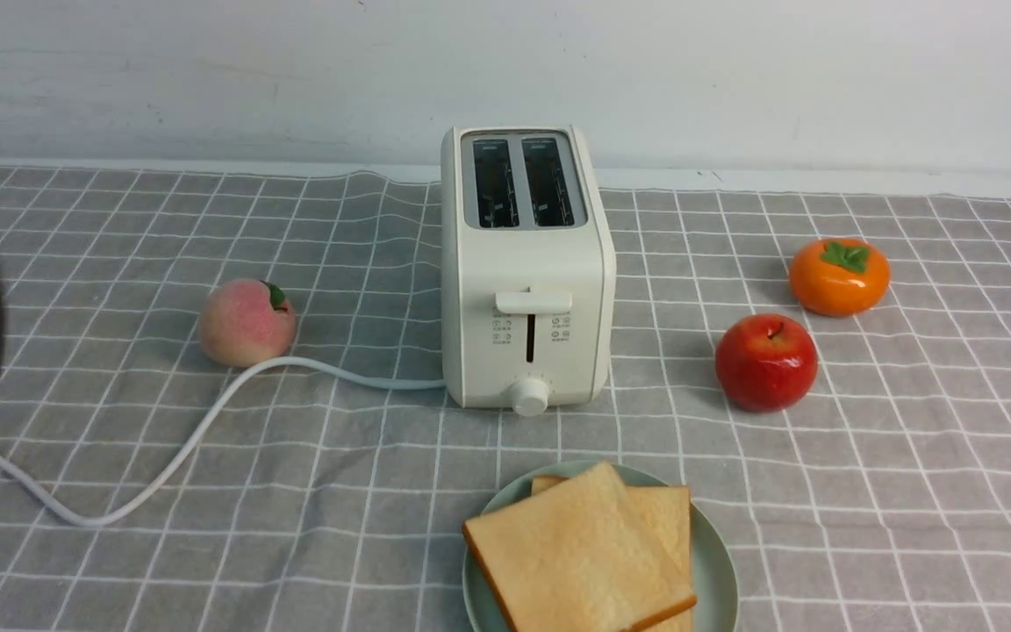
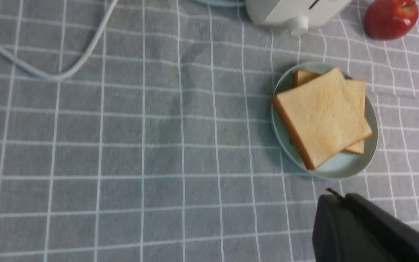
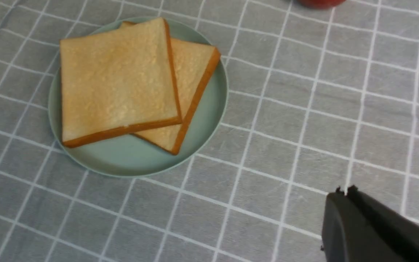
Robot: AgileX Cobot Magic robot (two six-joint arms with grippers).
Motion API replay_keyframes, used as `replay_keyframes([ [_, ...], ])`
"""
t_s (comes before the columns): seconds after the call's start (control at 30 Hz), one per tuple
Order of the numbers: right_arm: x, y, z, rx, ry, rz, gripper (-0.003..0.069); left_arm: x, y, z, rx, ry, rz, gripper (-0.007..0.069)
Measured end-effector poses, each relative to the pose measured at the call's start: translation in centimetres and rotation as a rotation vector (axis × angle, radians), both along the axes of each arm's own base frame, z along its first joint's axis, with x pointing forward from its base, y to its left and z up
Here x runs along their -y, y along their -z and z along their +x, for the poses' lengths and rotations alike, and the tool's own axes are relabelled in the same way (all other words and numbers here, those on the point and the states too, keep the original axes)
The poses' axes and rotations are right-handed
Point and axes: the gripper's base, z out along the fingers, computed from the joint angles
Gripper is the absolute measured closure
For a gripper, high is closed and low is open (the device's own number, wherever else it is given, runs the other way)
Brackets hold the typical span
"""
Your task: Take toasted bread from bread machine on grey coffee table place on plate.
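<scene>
left pincer [image 2: 335, 194]: only the tip shows, in the left wrist view. Two dark fingers pressed together, no gap seen, holding nothing. It hangs above bare cloth.
right pincer [image 3: 344, 191]: same look in the right wrist view. Fingers together, nothing held, above bare cloth.
toast [image 1: 571, 549]: two square slices stacked on the plate, between the two pincers. To the right of the left pincer and the left of the right pincer, near each tip but touching neither.
top slice [image 3: 116, 76]: lies flat, turned a bit against the one under it, covering most of it.
bottom slice [image 3: 191, 62]: its corners stick out from under the top slice on the side toward the right pincer.
plate [image 1: 709, 562]: pale green, flat on the table, near both pincers. Partly cut off by the near edge of the front view.
toaster [image 1: 527, 272]: cream, upright, beyond the plate and farther from both pincers than the toast. Both slots dark inside, lever at the top of its track.
cord [image 1: 163, 456]: white, runs from the toaster base across the cloth on the left pincer's side.
table [image 1: 339, 544]: grey cloth with white check, slightly wrinkled.
peach [image 1: 247, 322]: left of the toaster, just beside the cord.
apple [image 1: 766, 362]: red, right of the toaster, beyond the right pincer.
persimmon [image 1: 839, 276]: orange, just behind the apple, farther out.
</scene>
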Motion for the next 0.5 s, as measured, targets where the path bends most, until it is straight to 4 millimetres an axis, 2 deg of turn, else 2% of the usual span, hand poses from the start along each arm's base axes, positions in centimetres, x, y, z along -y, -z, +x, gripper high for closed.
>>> replay_keyframes([
  [0.17,-1.0,2.0,0.1,0.041,-0.079,0.071,0.0678,-0.8,3.4,-2.4,0.018,0.038,-0.053,0.0638],
  [0.3,-1.3,2.5,0.3,0.095,-0.118,0.085,0.0678,-1.5,4.0,-3.3,0.159,0.1,-0.039,0.0638],
  [0.5,-1.3,2.2,0.5,0.14,-0.124,0.089,0.0678,-1.5,3.7,-3.2,0.266,0.136,-0.029,0.0638],
])
